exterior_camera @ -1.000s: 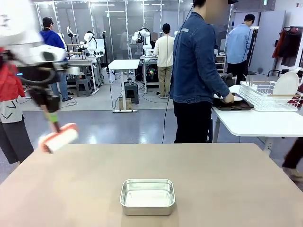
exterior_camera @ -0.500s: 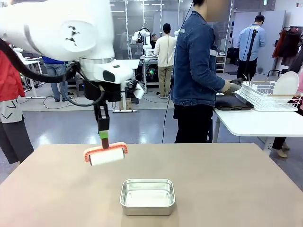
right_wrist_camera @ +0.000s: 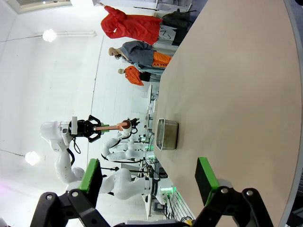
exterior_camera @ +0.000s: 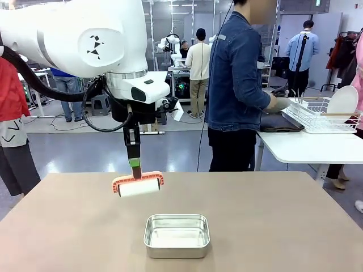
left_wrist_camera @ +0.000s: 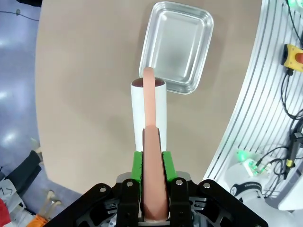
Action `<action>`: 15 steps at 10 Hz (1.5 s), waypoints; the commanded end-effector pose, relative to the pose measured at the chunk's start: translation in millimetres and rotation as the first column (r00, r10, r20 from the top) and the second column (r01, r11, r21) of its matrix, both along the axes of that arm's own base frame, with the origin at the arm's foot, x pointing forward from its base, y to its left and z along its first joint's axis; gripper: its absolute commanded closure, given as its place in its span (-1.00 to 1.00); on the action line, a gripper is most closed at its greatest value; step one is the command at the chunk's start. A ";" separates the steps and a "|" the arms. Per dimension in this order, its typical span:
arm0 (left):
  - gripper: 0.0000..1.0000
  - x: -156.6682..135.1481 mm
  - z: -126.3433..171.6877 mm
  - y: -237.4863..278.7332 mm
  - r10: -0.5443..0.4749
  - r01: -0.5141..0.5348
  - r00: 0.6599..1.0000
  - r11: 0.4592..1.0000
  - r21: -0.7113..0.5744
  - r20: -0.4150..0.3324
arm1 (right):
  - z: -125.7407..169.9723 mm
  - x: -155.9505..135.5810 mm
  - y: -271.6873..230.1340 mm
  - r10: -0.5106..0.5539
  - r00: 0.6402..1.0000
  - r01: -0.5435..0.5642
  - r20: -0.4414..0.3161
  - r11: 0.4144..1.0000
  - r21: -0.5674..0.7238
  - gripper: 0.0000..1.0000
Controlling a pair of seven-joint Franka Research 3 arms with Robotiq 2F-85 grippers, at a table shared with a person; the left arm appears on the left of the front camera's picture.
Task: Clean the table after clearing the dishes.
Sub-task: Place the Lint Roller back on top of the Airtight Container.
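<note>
Now my left claw (exterior_camera: 133, 164) has swung in from the far left edge toward the middle, clamped on the salmon handle of a lint roller (exterior_camera: 138, 185); a second ago it was out beyond the left corner, and half a second ago a little left of here. In the left wrist view the green pads (left_wrist_camera: 138, 165) press either side of that handle, the white roll hanging above the table (exterior_camera: 272, 215), apparently not yet touching it. The roller sits just beyond the steel pan (exterior_camera: 176, 235), which lies near the front middle of the table.

To the right, the person (exterior_camera: 235, 90) has kept working at the white side table (exterior_camera: 306, 147), a hand at the dark tray (exterior_camera: 281, 123) beside the dish rack (exterior_camera: 317, 113); the dishes look already moved off my table. I judge the clearing done and the roller about to go into the pan.

My right claw (right_wrist_camera: 149, 177) is spread wide apart, holding nothing, above the table's right side.
</note>
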State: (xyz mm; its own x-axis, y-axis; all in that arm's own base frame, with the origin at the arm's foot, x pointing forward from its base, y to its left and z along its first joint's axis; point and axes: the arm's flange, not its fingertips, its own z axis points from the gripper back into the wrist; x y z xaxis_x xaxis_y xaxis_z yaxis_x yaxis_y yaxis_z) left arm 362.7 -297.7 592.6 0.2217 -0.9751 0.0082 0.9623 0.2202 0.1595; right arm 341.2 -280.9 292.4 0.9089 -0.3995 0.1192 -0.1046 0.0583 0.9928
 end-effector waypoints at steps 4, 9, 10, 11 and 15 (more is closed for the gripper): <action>0.59 4.8 -18.7 -35.4 -0.103 0.102 0.994 0.995 -0.013 -0.026 | 3.0 -2.2 1.0 0.002 1.000 -0.002 -0.008 1.000 -0.009 -1.00; 0.59 35.7 -61.0 -78.4 -0.204 0.201 0.972 0.979 -0.036 -0.115 | 3.0 -2.2 1.0 0.002 1.000 -0.002 -0.008 1.000 -0.009 -1.00; 0.59 48.3 -67.1 -84.1 -0.219 0.218 0.966 0.976 -0.024 -0.136 | 3.0 -2.2 1.0 0.002 1.000 -0.002 -0.008 1.000 -0.009 -1.00; 0.59 59.1 -74.7 -89.3 -0.263 0.256 0.952 0.964 -0.066 -0.154 | 3.0 -2.2 1.0 0.002 1.000 -0.002 -0.008 1.000 -0.009 -1.00; 0.59 88.1 -124.1 -97.2 -0.294 0.274 0.918 0.955 -0.112 -0.265 | 3.0 -2.2 1.0 0.002 1.000 -0.002 -0.008 1.000 -0.009 -1.00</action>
State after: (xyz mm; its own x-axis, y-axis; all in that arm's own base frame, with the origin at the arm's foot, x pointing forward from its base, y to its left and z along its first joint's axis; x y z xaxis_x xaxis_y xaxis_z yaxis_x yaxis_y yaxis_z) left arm 447.3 -395.2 464.7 -0.0477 -0.9982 0.0363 0.9949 -0.0507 -0.0875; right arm 341.3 -280.9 292.4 0.9090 -0.3994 0.1193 -0.1046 0.0584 0.9928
